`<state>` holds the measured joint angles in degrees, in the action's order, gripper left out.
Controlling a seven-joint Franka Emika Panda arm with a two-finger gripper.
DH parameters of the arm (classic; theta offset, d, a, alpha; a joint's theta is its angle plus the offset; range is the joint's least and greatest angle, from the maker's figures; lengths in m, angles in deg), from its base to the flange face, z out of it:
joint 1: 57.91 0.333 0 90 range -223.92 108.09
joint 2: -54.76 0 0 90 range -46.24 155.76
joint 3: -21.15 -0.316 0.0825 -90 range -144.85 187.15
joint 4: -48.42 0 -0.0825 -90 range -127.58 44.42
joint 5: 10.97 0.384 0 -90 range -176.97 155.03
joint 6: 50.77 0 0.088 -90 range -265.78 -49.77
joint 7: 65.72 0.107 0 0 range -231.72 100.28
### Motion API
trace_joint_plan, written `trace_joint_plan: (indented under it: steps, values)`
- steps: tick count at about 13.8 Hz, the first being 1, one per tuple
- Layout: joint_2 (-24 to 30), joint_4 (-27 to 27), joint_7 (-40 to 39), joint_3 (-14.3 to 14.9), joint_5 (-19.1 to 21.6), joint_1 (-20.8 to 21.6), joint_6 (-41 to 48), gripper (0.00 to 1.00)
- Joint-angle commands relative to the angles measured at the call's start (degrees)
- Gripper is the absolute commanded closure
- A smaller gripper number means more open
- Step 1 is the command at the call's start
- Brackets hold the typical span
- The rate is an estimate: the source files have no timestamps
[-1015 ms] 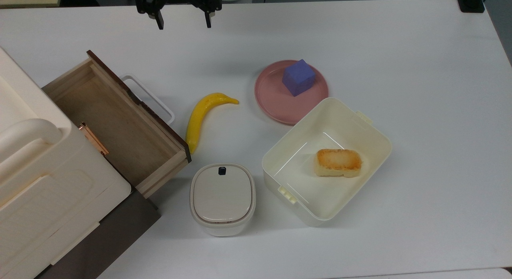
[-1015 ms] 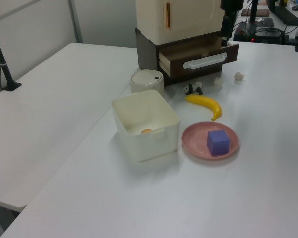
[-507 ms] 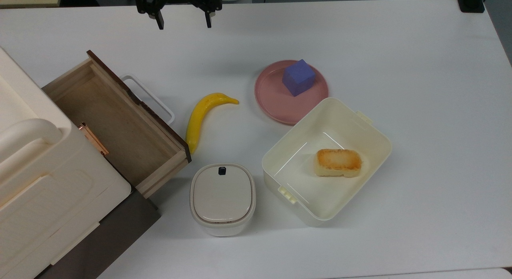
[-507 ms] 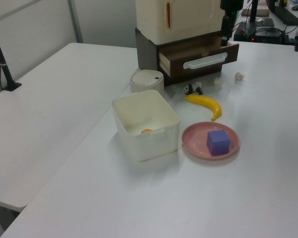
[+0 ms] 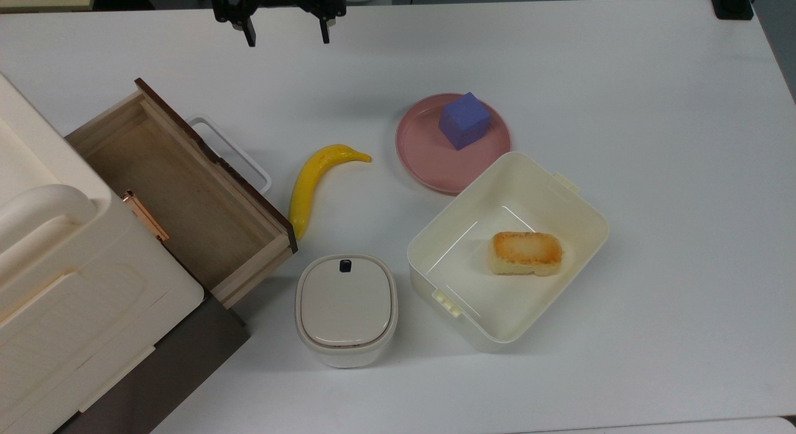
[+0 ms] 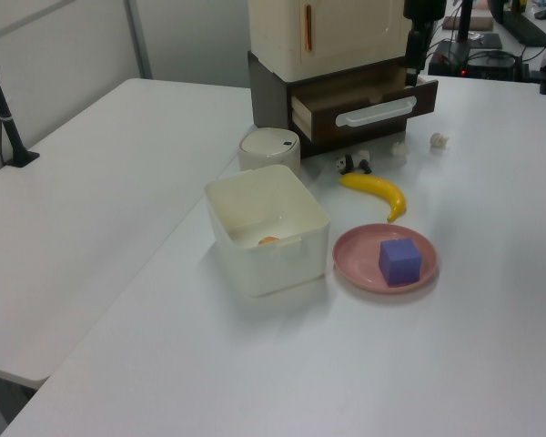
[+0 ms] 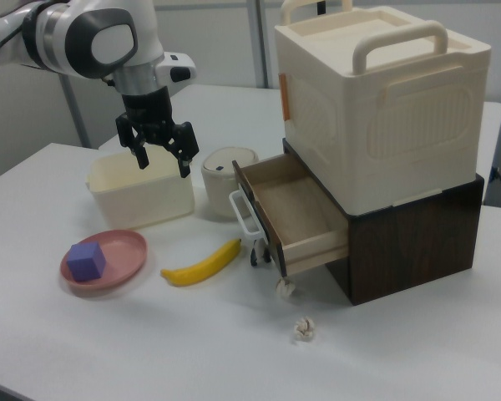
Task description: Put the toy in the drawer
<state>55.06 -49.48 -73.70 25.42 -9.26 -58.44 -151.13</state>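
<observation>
1. Top view: the gripper (image 5: 286, 37) is hovering at the upper edge above the white table (image 5: 653, 110), with its two fingers spread wide apart and nothing between them. The drawer (image 5: 180, 191) is standing pulled out at the top view's left, its light-wood interior lying bare. A banana (image 5: 314, 179) is lying just beside the drawer front. A purple cube (image 5: 464, 120) is sitting on a pink plate (image 5: 423, 157), and a cream tub (image 5: 559, 191) is holding a piece of bread (image 5: 526, 253). A lidded canister (image 5: 346, 308) is standing near the drawer corner.

2. Left view: the toy (image 6: 353, 163) is resting on the table in front of the drawer (image 6: 369, 100), between the canister (image 6: 268, 148) and the banana (image 6: 375, 190), and outside the drawer.

3. Right view: the gripper (image 7: 161, 159) is hanging in the air with its jaws parted, well apart from the drawer (image 7: 292, 217). The toy (image 7: 259, 251) is sitting on the table below the white loop handle (image 7: 244, 213), partly hidden.
</observation>
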Motion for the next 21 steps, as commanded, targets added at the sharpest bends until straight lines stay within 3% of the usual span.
trace_joint_plan:
  steps: [1, 6, 9, 11, 15, 21]
  values:
    - [0.93, -2.03, -0.81, -0.31, 0.40, 0.18, 0.34, 0.00]
    - [1.55, -6.94, 0.59, -0.31, 0.40, 0.79, -8.78, 0.00]
    - [9.33, -19.38, 2.18, -0.40, 0.40, 0.35, -21.33, 0.00]
    - [11.91, -23.03, 2.18, -1.71, 0.14, -0.52, -22.69, 0.00]
    - [11.66, -28.65, 3.15, -4.35, -0.22, -0.79, -30.93, 0.00]
    - [8.67, -32.61, 5.87, -4.18, -0.39, -2.28, -45.96, 0.00]
